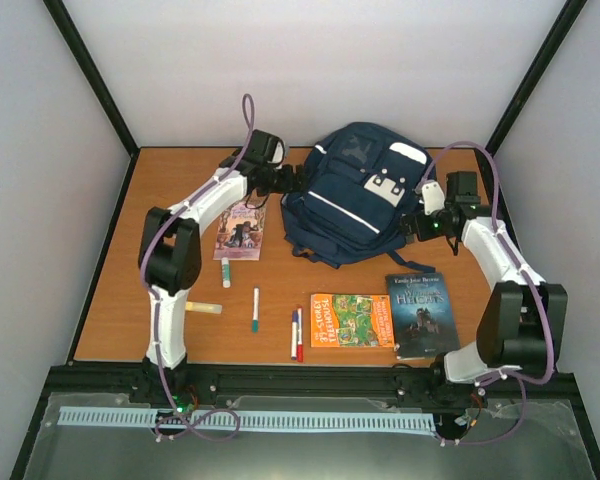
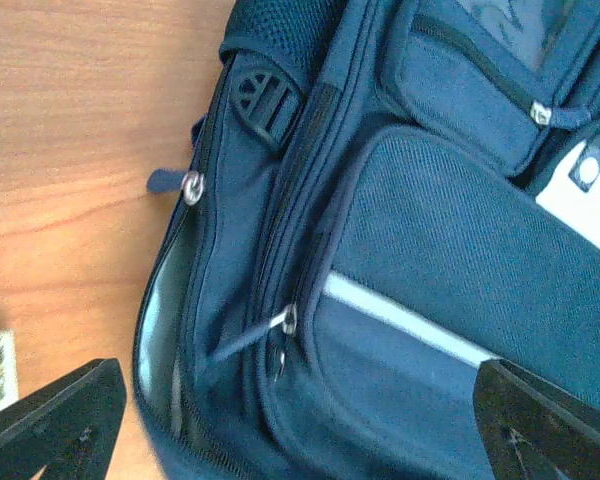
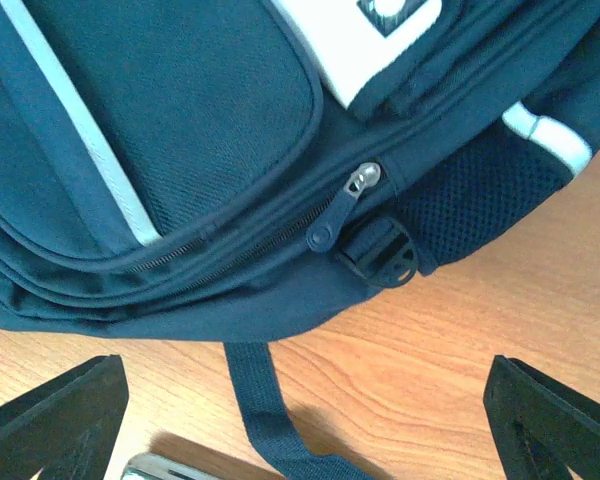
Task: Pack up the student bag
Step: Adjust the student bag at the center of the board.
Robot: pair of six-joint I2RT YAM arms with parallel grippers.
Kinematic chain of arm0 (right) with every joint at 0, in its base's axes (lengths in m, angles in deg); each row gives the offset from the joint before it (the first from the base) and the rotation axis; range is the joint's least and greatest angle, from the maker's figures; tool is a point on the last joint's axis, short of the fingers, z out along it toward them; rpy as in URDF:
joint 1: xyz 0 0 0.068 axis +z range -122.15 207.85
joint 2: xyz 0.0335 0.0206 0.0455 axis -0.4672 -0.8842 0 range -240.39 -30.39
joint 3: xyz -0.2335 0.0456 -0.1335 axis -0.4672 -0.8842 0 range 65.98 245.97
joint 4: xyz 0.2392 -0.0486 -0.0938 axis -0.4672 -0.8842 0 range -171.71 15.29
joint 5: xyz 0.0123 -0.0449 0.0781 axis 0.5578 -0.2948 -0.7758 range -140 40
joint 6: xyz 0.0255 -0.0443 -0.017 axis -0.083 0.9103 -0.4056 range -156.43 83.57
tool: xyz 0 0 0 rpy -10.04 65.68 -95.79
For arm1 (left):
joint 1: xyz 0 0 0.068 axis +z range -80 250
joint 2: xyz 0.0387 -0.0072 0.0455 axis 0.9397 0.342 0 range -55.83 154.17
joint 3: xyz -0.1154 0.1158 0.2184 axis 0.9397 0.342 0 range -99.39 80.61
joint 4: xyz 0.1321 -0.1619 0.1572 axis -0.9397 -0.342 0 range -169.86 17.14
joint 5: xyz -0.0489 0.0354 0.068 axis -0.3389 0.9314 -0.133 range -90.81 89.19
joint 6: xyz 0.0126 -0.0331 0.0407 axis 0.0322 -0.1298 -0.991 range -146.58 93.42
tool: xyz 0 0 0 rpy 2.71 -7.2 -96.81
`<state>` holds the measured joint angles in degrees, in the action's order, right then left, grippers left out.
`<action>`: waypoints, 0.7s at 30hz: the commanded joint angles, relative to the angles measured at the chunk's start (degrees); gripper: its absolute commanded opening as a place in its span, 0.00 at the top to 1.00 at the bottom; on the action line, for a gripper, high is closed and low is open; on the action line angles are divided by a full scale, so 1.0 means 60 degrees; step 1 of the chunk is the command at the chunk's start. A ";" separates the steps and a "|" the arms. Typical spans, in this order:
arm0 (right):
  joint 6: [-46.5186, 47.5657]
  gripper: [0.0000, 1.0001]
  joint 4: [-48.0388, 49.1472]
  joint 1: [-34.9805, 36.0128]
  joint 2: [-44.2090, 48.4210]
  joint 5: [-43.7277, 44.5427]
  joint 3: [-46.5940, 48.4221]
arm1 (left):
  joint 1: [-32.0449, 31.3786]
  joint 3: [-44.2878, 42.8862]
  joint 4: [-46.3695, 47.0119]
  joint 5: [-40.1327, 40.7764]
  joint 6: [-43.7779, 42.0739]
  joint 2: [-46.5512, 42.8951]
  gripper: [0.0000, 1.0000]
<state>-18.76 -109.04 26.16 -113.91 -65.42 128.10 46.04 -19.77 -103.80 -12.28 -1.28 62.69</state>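
The student bag [image 1: 355, 195] is a navy backpack with a white stripe, lying flat at the back middle of the wooden table. My left gripper [image 1: 285, 180] hovers at the bag's left side, open and holding nothing. In the left wrist view the left gripper [image 2: 300, 440] straddles the bag [image 2: 430, 250] near a metal zip pull [image 2: 288, 320]. My right gripper [image 1: 412, 225] sits at the bag's right side, open too. In the right wrist view the right gripper [image 3: 305, 440] is over bare table just off the bag [image 3: 180, 120], near a zip pull [image 3: 345, 205] and a buckle [image 3: 385, 255].
A purple book [image 1: 241, 230] lies left of the bag. An orange book [image 1: 351, 320] and a dark book [image 1: 421, 313] lie at the front. Pens [image 1: 296, 333], a green marker [image 1: 255, 308], a white tube [image 1: 226, 272] and a yellow stick [image 1: 204, 308] lie front left. A loose strap [image 3: 260, 400] trails on the table.
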 commanded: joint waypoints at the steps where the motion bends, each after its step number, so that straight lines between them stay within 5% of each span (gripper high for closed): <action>1: 0.0120 0.00 -0.0457 -0.0186 -0.0693 -0.0134 0.0558 | -0.0048 -0.1646 -0.0556 -0.0284 0.0476 0.1103 0.03; 6: -0.0224 0.00 -0.1245 -0.0560 -0.2245 -0.1390 0.1555 | 0.0119 -0.2848 -0.0617 0.0160 0.0706 0.2221 0.05; 21: -0.1117 0.00 -0.1732 -0.0807 -0.5292 -0.2231 0.3546 | 0.0655 -0.3759 -0.0482 -0.2383 0.0425 0.4077 0.20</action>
<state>-24.24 -117.47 21.55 -142.22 -76.68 146.29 50.06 -41.08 -106.68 -21.13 2.48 86.67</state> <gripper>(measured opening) 0.999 0.828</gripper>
